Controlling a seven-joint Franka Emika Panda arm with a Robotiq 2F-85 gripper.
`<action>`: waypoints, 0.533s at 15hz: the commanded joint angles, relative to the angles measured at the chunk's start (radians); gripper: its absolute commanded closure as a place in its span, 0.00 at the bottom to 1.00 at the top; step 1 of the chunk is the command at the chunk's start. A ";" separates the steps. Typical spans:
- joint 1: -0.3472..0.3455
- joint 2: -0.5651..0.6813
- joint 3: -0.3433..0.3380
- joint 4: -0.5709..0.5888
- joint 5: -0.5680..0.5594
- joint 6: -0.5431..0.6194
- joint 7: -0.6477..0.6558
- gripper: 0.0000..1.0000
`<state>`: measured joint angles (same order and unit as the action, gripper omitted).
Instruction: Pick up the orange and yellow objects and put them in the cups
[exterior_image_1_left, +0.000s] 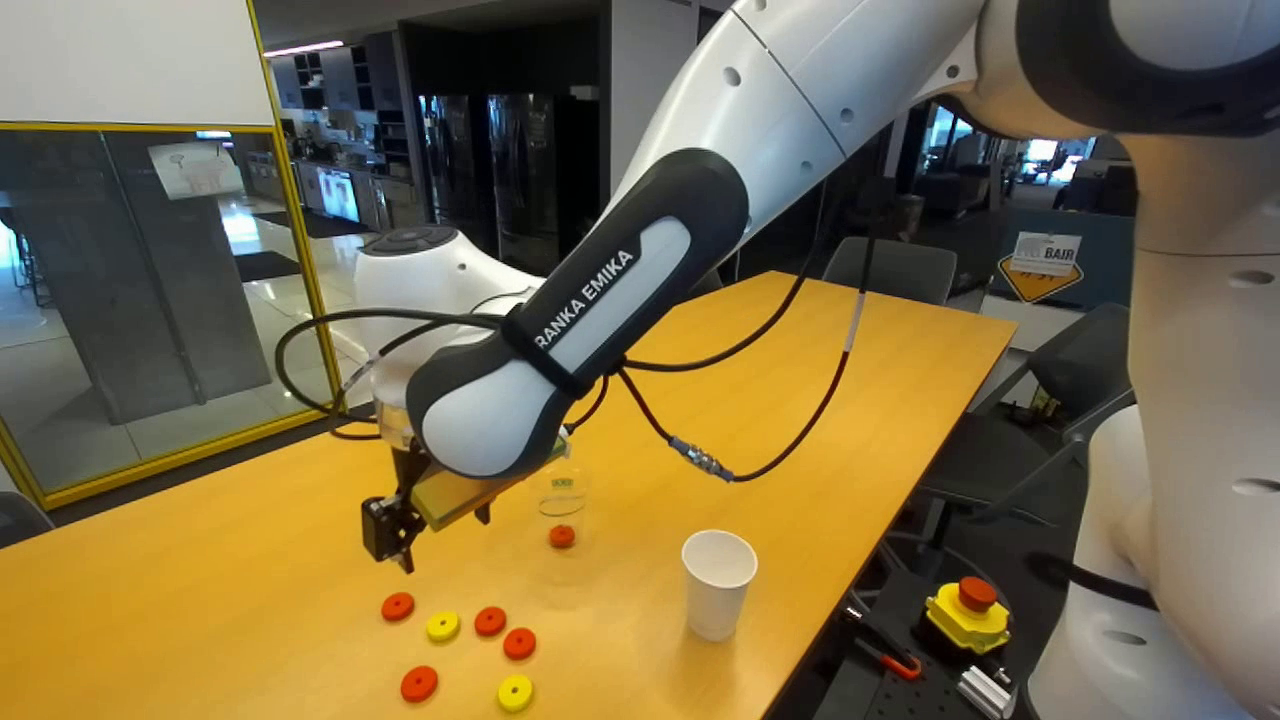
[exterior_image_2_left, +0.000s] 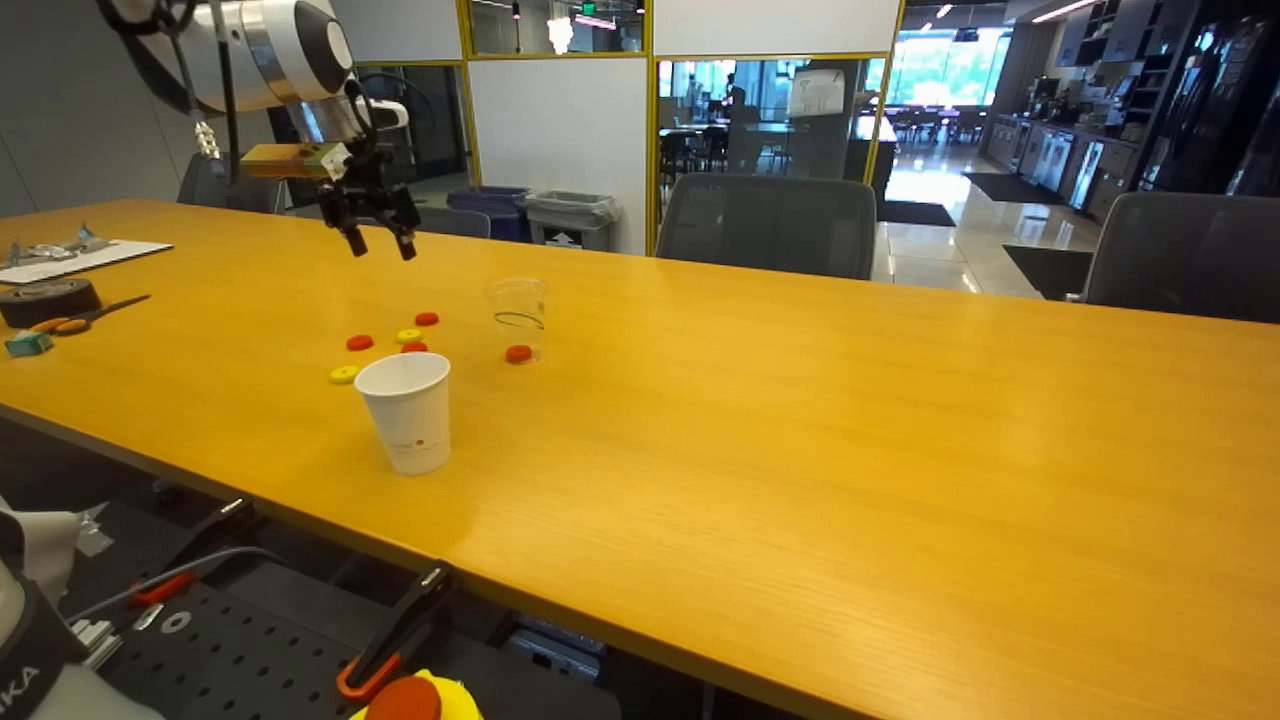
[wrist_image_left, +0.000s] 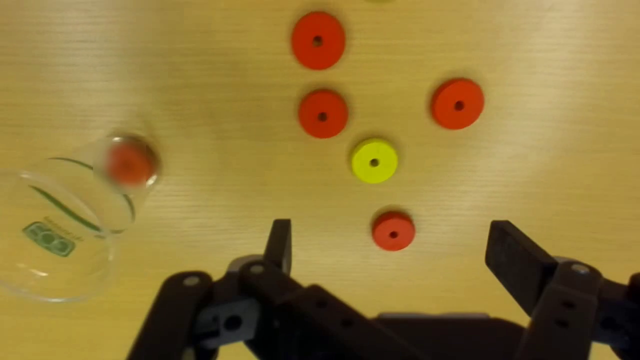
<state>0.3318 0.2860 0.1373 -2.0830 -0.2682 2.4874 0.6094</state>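
Observation:
Several orange-red discs with centre holes lie flat on the table, one of them (wrist_image_left: 393, 237) between my fingertips in the wrist view. A yellow disc (wrist_image_left: 367, 170) lies just beyond it; a second yellow disc (exterior_image_1_left: 515, 703) shows in both exterior views. A clear cup (exterior_image_1_left: 563, 500) stands upright with an orange-red disc (wrist_image_left: 131, 162) at its bottom. A white cup (exterior_image_1_left: 718, 595) stands upright near the table edge; its inside floor is hidden. My gripper (wrist_image_left: 391, 225) is open and empty, pointing down, well above the discs in an exterior view (exterior_image_2_left: 382, 250).
The table (exterior_image_2_left: 800, 480) carries a black tape roll (exterior_image_2_left: 48, 300), scissors (exterior_image_2_left: 75, 325), a small green box (exterior_image_2_left: 28, 344) and a clipboard (exterior_image_2_left: 80, 262) at one end. Chairs (exterior_image_2_left: 768, 225) stand along its far side. An emergency stop button (exterior_image_1_left: 968, 615) sits beside the robot base.

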 joint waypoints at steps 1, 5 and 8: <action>0.031 0.099 0.016 0.072 0.014 0.030 -0.044 0.00; 0.058 0.229 0.009 0.190 0.029 -0.002 -0.105 0.00; 0.066 0.316 -0.001 0.284 0.045 -0.022 -0.164 0.00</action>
<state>0.3819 0.5031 0.1523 -1.9342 -0.2575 2.5010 0.5201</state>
